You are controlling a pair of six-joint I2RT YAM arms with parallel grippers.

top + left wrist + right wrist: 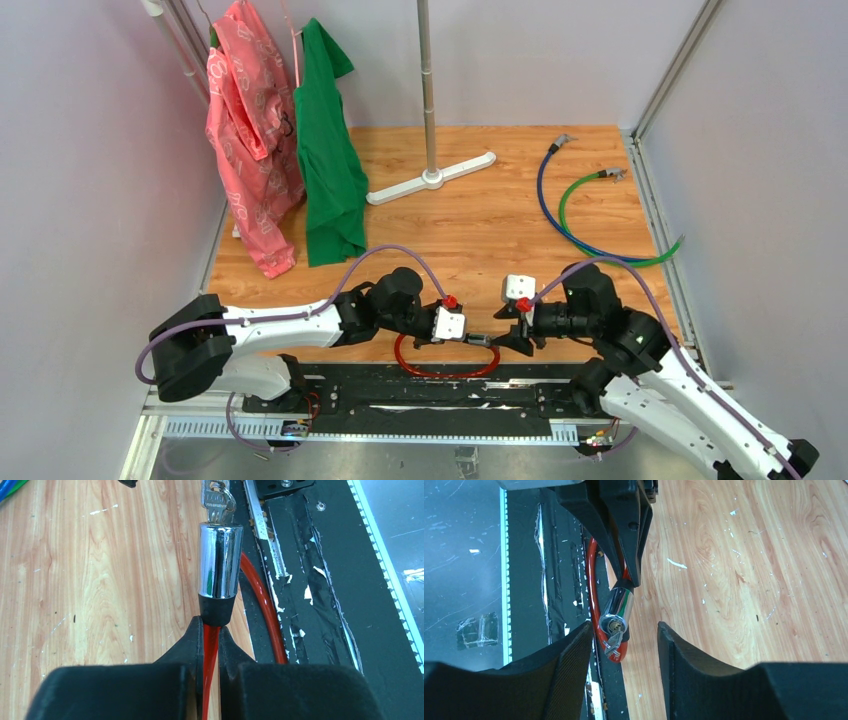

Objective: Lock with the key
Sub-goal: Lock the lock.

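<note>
A red cable lock loops on the wooden floor at the near edge, between the two arms. My left gripper is shut on the red cable just behind the lock's chrome barrel, and holds the barrel pointing away. The small silvery key sticks out of the barrel's far end. In the right wrist view the key hangs from the keyhole of the barrel. My right gripper is open, its fingers on either side of the key without touching it.
A blue cable and a green cable lie at the back right. A clothes stand's white base is at the back centre, with a pink garment and a green garment hanging at the left. A black strip runs along the near edge.
</note>
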